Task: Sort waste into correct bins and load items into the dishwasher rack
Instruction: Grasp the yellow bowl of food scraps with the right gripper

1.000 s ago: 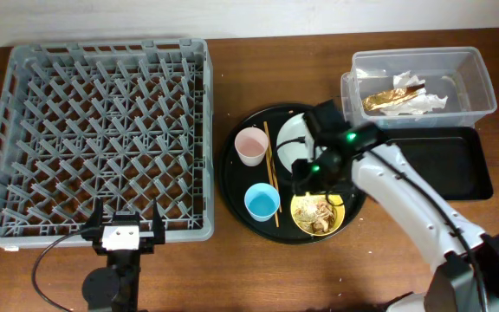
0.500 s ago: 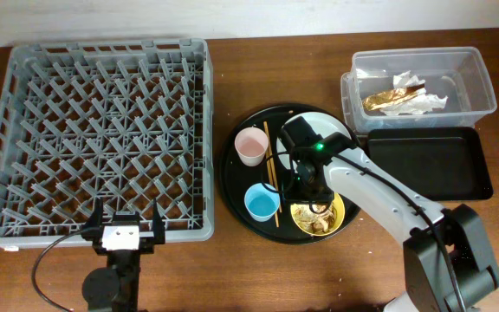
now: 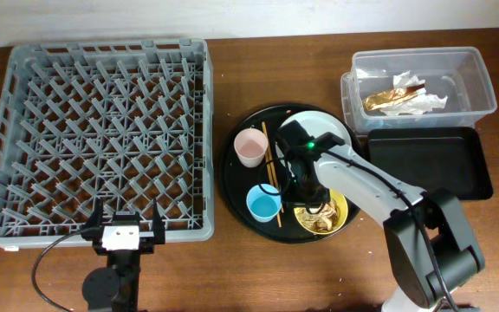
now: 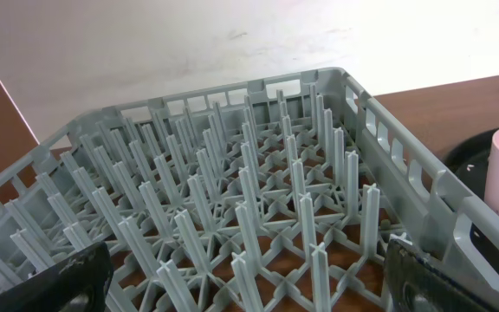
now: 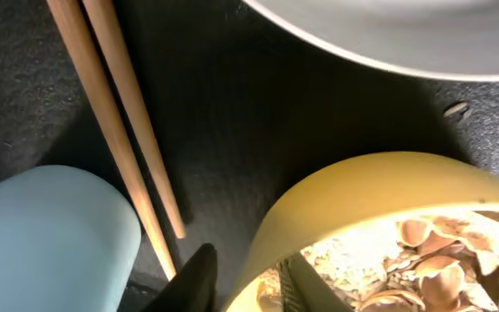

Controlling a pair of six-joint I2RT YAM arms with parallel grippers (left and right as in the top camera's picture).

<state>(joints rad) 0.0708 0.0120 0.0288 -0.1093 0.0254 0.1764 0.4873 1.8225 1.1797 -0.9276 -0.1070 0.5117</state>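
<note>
My right gripper (image 3: 308,192) is low over the round black tray and closing on the left rim of the yellow bowl (image 3: 340,213). In the right wrist view one finger is outside and one inside the bowl (image 5: 362,186), the gripper (image 5: 248,277) astride the rim. Brownish food scraps (image 5: 440,260) lie in the bowl. The blue cup (image 3: 262,202), wooden chopsticks (image 3: 268,169), pink cup (image 3: 250,146) and grey-white plate (image 3: 336,128) share that tray. My left gripper (image 3: 128,227) is open and empty at the front edge of the grey dishwasher rack (image 3: 93,130).
The round black tray (image 3: 232,173) sits between rack and bins. The clear tub (image 3: 483,87) at the back right holds the gold foil wrapper (image 3: 388,100) and white paper (image 3: 403,83). The shallow black rectangular tray (image 3: 440,160) lies in front of it.
My right arm has come down to the bowl's left rim. The left arm has not moved.
</note>
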